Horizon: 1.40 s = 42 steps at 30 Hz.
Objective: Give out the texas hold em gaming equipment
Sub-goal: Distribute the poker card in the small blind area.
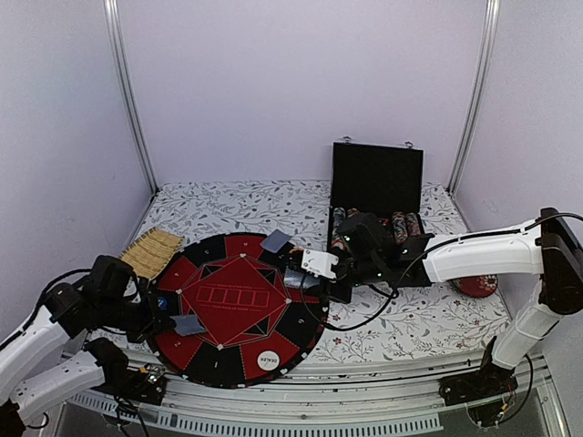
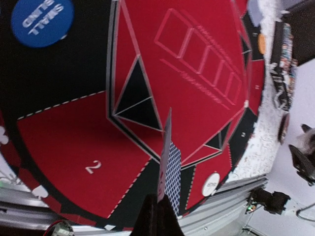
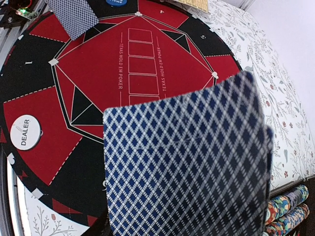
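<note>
A round red and black Texas hold 'em mat (image 1: 239,308) lies between the arms. At its left edge my left gripper (image 1: 169,320) is shut on two playing cards (image 1: 189,324). In the left wrist view those cards stand edge-on in the fingers (image 2: 158,209). My right gripper (image 1: 308,275) hovers over the mat's right side, shut on a stack of blue-patterned cards (image 3: 187,162) that hides its fingers. Another card (image 1: 276,241) lies at the mat's far edge. The white DEALER disc (image 1: 268,360) sits at the near edge and a blue SMALL BLIND disc (image 2: 42,19) by the left gripper.
An open black case (image 1: 376,187) with rows of chips stands behind the right gripper. A bamboo mat (image 1: 151,251) lies at the back left. A red object (image 1: 475,286) sits at the far right, under the right arm. The floral cloth (image 1: 401,323) covers the table.
</note>
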{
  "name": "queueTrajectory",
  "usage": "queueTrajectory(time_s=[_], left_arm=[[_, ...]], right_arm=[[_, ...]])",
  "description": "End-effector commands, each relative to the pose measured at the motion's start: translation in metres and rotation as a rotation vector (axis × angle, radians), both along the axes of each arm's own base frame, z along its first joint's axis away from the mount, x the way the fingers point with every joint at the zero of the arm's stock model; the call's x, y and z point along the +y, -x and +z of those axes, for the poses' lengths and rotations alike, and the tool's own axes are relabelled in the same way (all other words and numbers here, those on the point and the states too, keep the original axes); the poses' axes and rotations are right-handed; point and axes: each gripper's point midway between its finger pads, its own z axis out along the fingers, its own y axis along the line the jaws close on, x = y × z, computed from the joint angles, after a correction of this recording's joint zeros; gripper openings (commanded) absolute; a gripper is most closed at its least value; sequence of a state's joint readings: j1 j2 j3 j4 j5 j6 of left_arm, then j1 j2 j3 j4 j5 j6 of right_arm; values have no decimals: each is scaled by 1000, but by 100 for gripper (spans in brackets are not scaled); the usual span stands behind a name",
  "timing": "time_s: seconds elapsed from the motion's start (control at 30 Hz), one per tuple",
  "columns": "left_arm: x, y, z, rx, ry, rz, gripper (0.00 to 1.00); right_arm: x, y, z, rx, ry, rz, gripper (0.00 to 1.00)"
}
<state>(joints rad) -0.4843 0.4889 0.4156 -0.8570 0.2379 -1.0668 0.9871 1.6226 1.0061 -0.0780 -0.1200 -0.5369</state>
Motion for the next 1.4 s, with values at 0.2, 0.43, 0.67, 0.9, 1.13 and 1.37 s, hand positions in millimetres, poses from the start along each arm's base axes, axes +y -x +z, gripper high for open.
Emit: queueTrajectory(time_s=[0.2,0.43,0.67,0.9,1.13,1.37], left_arm=[[24,-4,-21,263,-240,-83,0],[39,-1,-15,300,-312,6,0],[64,-8,10,351,-534,-15,0],[65,-13,-5,387,-569,-95,0],[58,-32,-2,307,-531,-116,0],[73,-20,-15,387,-570,-157,0]], right_arm=[[6,4,16,-34,-101,39,46],[9,10,18,-28,-131,68,46],[8,14,26,-39,-154,85,46],[5,14,31,-51,-161,80,46],[6,16,34,-49,-168,89,46],[7,16,35,-48,-171,94,46]])
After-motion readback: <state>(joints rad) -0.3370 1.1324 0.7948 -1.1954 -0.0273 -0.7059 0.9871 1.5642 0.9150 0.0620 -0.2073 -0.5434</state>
